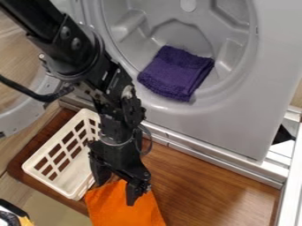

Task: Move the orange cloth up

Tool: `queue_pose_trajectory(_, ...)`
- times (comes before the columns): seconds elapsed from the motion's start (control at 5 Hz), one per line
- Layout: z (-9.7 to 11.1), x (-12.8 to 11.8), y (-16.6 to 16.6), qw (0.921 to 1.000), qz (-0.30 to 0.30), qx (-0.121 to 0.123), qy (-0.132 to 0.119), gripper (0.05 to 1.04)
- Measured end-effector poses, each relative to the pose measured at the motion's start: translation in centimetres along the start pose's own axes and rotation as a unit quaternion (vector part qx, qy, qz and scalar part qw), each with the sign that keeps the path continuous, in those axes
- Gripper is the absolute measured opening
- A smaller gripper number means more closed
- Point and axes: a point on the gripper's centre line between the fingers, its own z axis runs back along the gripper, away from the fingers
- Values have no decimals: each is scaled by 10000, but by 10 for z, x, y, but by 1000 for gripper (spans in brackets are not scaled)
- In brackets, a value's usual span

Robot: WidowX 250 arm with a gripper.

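Observation:
The gripper [117, 191] hangs low at the bottom of the camera view, its two fingers spread apart over the upper part of the orange cloth [121, 209]. Orange fabric shows between and below the fingers; whether they touch it I cannot tell. The cloth lies on the brown wooden surface, running off the view's bottom edge, its upper left part close beside the white basket.
A white slatted basket [54, 152] stands just left of the gripper. Behind is a grey front-loading drum [233, 95] with a folded purple cloth [175, 73] on its lower rim. The wooden surface [203, 190] extends right, bounded by metal rails.

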Motion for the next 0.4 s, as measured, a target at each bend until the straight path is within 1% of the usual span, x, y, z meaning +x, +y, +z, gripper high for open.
queue_pose_trajectory(0.2,-4,-2,0,10000,10,-1,85,1000)
queue_pose_trajectory(0.4,-18,1,-1,9999,-57,75,128,1000)
